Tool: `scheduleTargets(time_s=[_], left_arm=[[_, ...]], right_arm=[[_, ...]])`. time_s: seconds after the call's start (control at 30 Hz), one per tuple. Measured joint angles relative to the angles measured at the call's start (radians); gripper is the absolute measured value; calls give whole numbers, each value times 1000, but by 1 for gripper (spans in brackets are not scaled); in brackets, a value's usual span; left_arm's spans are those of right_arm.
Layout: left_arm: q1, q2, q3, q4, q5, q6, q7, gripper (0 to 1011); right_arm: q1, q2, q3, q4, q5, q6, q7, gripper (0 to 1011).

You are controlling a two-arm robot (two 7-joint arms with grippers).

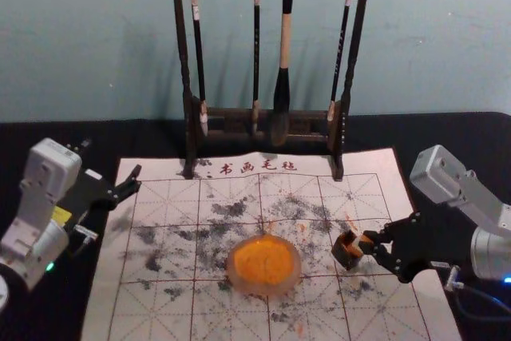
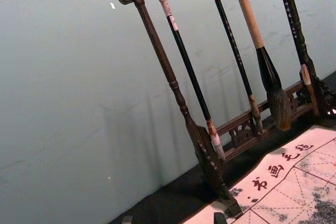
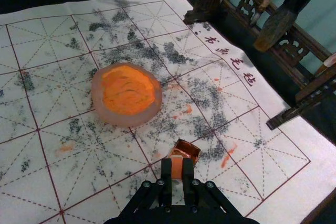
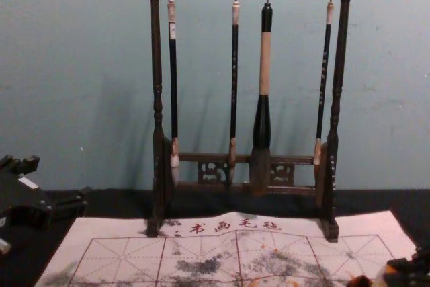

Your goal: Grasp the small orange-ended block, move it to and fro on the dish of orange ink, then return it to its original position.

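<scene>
Beside the box [image 3: 193, 152], the right gripper [image 3: 177, 168] pinched the block [image 3: 177, 167]; smooth vertical travel seemed safest. The left gripper [image 1: 112, 159] gaped near the mat [image 1: 169, 319].

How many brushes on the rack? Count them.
4, left to right: first slim brush by the left post, second slim brush and thick brush near the middle, third slim brush by the right post.

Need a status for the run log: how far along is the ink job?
Grasp looks done: right gripper closed on the small block. In hand: block held at the small dark box, off the dish. Left: at least letting go; ink strokes too if this is the outbound leg. Streaked ink doesn't settle which. Left gripper idle by the mat's left edge.
</scene>
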Motion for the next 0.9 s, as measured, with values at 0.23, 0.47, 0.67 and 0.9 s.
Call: scheduleTargets(time_s=[0.23, 0.47, 0.67, 0.9], left_arm=[[0, 0, 0, 0, 0, 0, 0, 1001], [0, 0, 0, 0, 0, 0, 0, 1001], [0, 0, 0, 0, 0, 0, 0, 1001], [0, 0, 0, 0, 0, 0, 0, 1001]], right_arm=[[6, -9, -4, 7, -3, 2, -1, 90], [8, -12, -4, 10, -5, 2, -5, 90], [8, -12, -3, 10, -5, 2, -6, 90], [7, -11, -3, 10, -6, 2, -5, 90]])
